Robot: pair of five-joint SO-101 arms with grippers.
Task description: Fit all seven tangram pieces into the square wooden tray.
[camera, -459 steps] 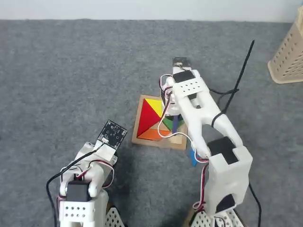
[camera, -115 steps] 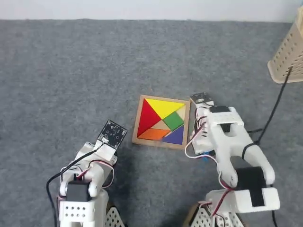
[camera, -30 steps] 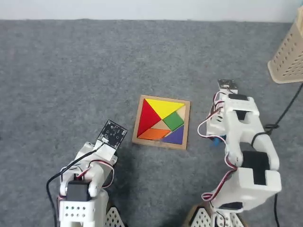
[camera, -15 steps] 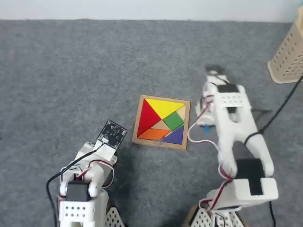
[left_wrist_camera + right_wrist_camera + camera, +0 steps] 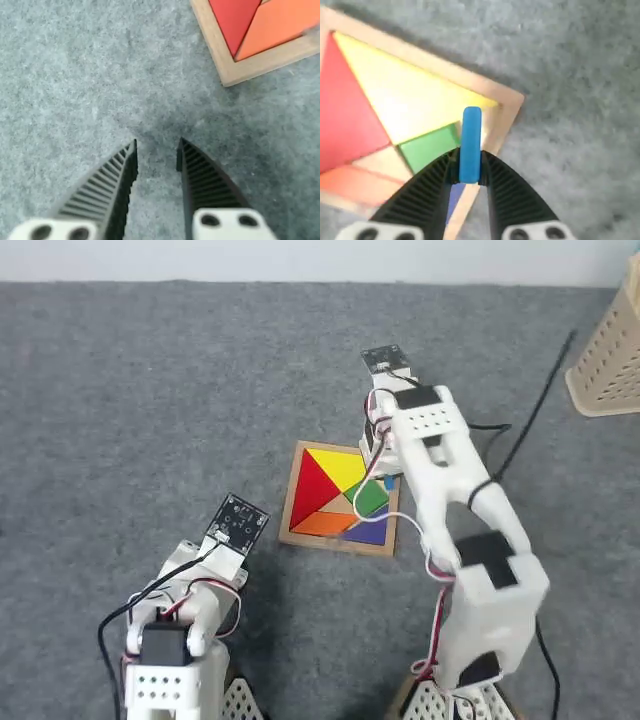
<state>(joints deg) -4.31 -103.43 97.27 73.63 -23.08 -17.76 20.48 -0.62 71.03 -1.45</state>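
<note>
Left gripper (image 5: pixel 156 145): nearest the robot's base, hanging over grey carpet (image 5: pixel 150 390), its toothed fingers spread apart with nothing between them, pointing toward the tray's near corner.
Wooden tray (image 5: pixel 340 543): flat on the carpet just beyond the left gripper; red (image 5: pixel 313 490), yellow (image 5: pixel 340 465), green (image 5: pixel 372 500), orange (image 5: pixel 322 524) and purple (image 5: pixel 370 532) pieces lie flat inside, with a pale triangle (image 5: pixel 343 505) between them.
Right gripper (image 5: pixel 470 152): over the tray's far right part, fingers pinching the blue piece.
Blue piece (image 5: pixel 470 140): held on edge, above the green piece and the tray rim.
Basket (image 5: pixel 612 350): far right, well apart from the tray.
</note>
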